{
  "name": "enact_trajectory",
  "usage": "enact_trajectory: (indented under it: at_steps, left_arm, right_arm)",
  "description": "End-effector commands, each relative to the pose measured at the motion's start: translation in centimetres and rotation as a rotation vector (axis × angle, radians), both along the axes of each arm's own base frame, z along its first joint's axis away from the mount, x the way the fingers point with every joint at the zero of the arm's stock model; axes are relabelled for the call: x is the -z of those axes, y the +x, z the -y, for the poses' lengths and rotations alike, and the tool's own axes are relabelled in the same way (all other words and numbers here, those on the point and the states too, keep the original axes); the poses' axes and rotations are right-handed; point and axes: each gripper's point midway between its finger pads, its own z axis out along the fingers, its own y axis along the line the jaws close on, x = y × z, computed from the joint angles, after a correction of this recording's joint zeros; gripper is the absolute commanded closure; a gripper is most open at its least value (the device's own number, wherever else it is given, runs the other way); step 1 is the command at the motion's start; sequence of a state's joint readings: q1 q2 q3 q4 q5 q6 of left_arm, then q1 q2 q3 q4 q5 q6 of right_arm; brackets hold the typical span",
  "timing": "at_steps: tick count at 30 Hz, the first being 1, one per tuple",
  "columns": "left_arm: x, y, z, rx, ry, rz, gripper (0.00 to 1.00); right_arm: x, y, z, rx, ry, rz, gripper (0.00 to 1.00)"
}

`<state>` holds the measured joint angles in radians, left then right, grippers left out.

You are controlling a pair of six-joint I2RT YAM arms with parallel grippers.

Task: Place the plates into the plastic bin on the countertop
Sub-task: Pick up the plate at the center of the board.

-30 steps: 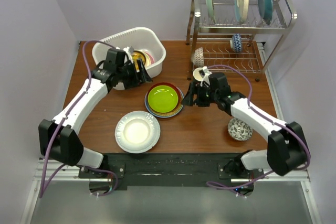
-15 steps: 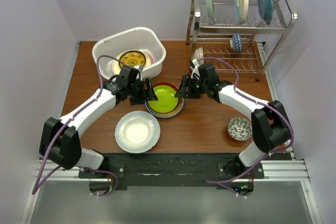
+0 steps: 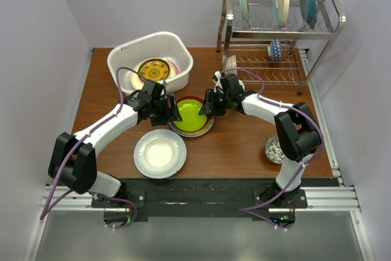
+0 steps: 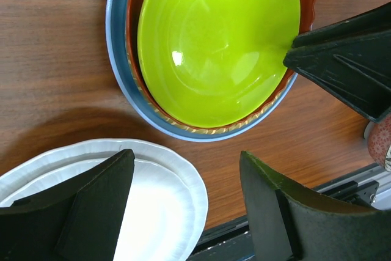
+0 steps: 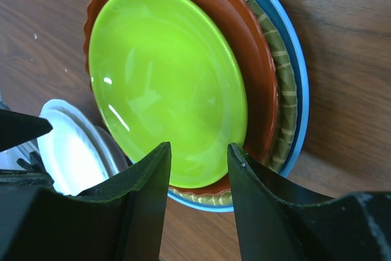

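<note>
A stack of plates sits mid-countertop (image 3: pixel 238 145): a lime plate (image 3: pixel 190 113) on top, then a red-brown one, a yellow patterned one and a light blue one. A white plate (image 3: pixel 160 153) lies in front of it. The white plastic bin (image 3: pixel 149 39) at the back left holds a gold-centred plate (image 3: pixel 153 68) and others. My left gripper (image 3: pixel 173 110) is open at the stack's left edge, over bare wood and the white plate (image 4: pixel 153 200) in its wrist view (image 4: pixel 186 169). My right gripper (image 3: pixel 206 105) is closing, its fingers straddling the near rim of the lime plate (image 5: pixel 165 84) in its wrist view (image 5: pixel 198 151).
A steel wire dish rack (image 3: pixel 324 25) at the back right holds three upright plates on top and two small bowls (image 3: pixel 275 49) below. A patterned bowl (image 3: pixel 278 150) sits on the wood at the front right, partly hidden by the right arm.
My left gripper has moved from over the bin down to the stack's left edge. My right gripper has moved left to the stack's right edge.
</note>
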<state>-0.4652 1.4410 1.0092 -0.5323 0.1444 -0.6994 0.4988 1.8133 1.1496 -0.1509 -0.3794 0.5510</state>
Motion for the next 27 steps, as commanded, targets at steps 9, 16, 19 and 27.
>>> enact_trajectory:
  at_steps: [9, 16, 19, 27]
  left_arm:
    - [0.5, 0.6, -0.1, -0.011, 0.02, 0.015, 0.26]
    - [0.9, 1.3, 0.0, -0.022, 0.026, 0.02, 0.27]
    - [0.6, 2.2, 0.3, -0.03, 0.017, 0.054, 0.28]
    - [0.1, 4.7, 1.2, -0.065, -0.016, 0.127, 0.32]
  right_arm:
    - [0.8, 1.3, -1.3, 0.0, -0.033, 0.006, 0.56]
    - [2.0, 0.9, -1.2, -0.003, -0.05, -0.01, 0.56]
    - [2.7, 0.6, -1.1, -0.007, -0.055, -0.023, 0.56]
    - [3.8, -0.3, -0.8, -0.01, -0.061, -0.045, 0.56]
